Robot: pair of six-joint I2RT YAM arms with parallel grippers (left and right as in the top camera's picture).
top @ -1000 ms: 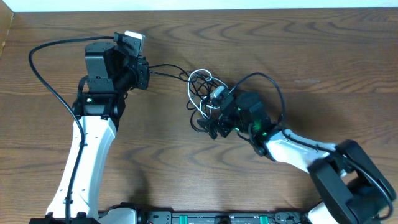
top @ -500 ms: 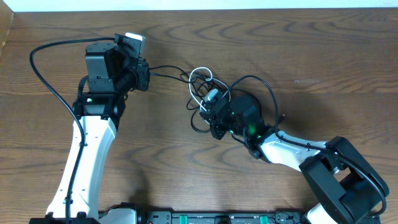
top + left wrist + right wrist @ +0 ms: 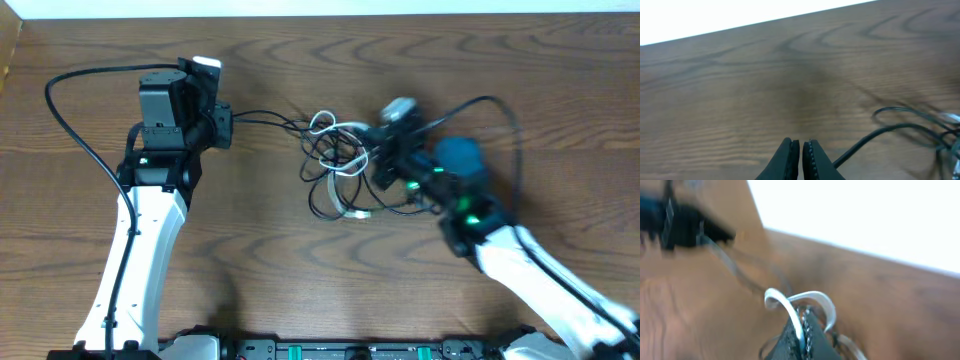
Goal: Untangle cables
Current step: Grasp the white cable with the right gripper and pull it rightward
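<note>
Pinching white cable (image 3: 786, 306) (right jaws shut).

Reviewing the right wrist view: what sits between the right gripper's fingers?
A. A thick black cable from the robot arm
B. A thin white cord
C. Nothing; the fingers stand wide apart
B: in the right wrist view the thin white charging cord loops up out of the right gripper, whose dark fingers are shut on it.

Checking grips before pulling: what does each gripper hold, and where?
Right gripper pinches the white cable at a loop; left gripper a black cable at a loop.
</note>
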